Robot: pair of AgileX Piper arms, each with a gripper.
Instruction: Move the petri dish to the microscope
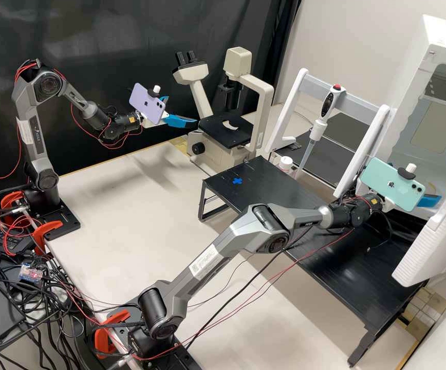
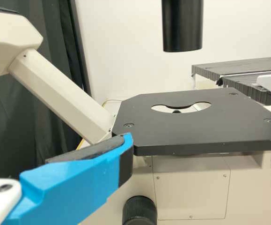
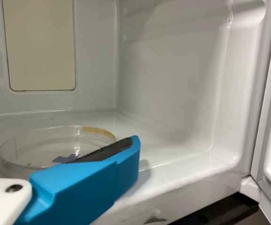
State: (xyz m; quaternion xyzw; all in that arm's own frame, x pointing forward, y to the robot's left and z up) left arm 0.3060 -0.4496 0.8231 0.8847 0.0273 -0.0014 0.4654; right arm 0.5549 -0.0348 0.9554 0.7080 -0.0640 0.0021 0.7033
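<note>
White chamber walls (image 3: 170, 79) surround the petri dish (image 3: 46, 149), lying flat just beside my right gripper (image 1: 430, 200), which is spread and unloaded; my left gripper (image 1: 182, 111), likewise, is near the microscope (image 1: 223, 131). I judge the dish light, stiff, slippery and brittle, best taken gently across its side wall.

Gap btwn scope stage (image 2: 196, 133) & blk tube (image 2: 183, 28); door (image 1: 433, 236) beside open chamber (image 3: 172, 70).

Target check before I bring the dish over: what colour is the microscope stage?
The microscope stage is black; it shows best in the left wrist view.
</note>
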